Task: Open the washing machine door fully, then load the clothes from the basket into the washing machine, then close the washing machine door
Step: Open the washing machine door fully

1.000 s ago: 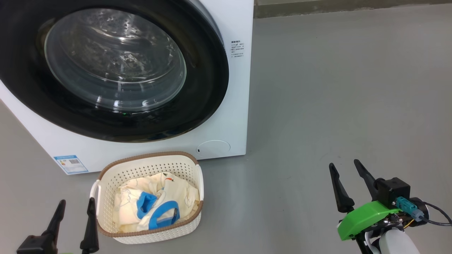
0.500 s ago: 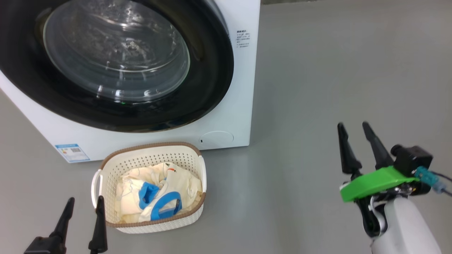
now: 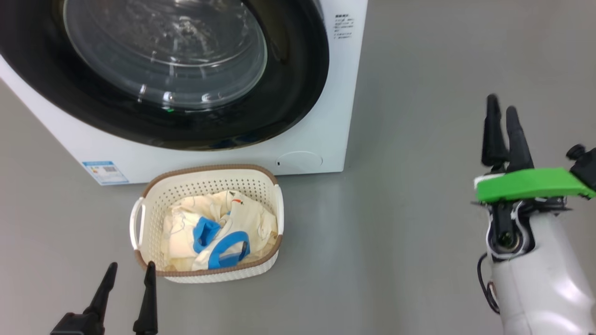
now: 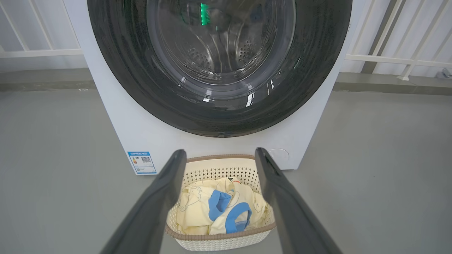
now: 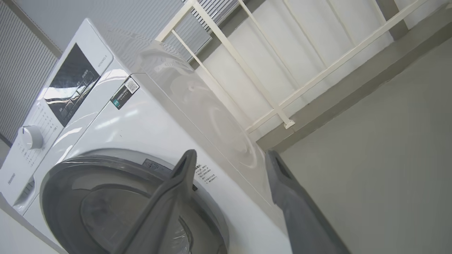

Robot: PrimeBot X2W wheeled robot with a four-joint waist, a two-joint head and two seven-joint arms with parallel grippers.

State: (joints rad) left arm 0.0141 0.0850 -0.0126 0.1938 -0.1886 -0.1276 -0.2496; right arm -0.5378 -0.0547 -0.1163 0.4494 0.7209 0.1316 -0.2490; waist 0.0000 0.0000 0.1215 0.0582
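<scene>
Clothes [image 3: 219, 228] lie in the basket [image 3: 209, 167] before the washing machine [image 3: 344, 93], its door [image 3: 298, 83] closed; left gripper [image 3: 132, 264] and right gripper [image 3: 501, 103] both spread wide, empty.

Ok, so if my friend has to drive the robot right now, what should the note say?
Left gripper: open, empty, low by the basket's near edge.
Right gripper: open, empty, raised to the right of the washing machine, touching nothing.
Door: looks shut.
Basket: on the floor in front of the machine, with the clothes inside it.
Done: nothing yet.
Left: open the door fully, load the clothes, close the door.
</scene>
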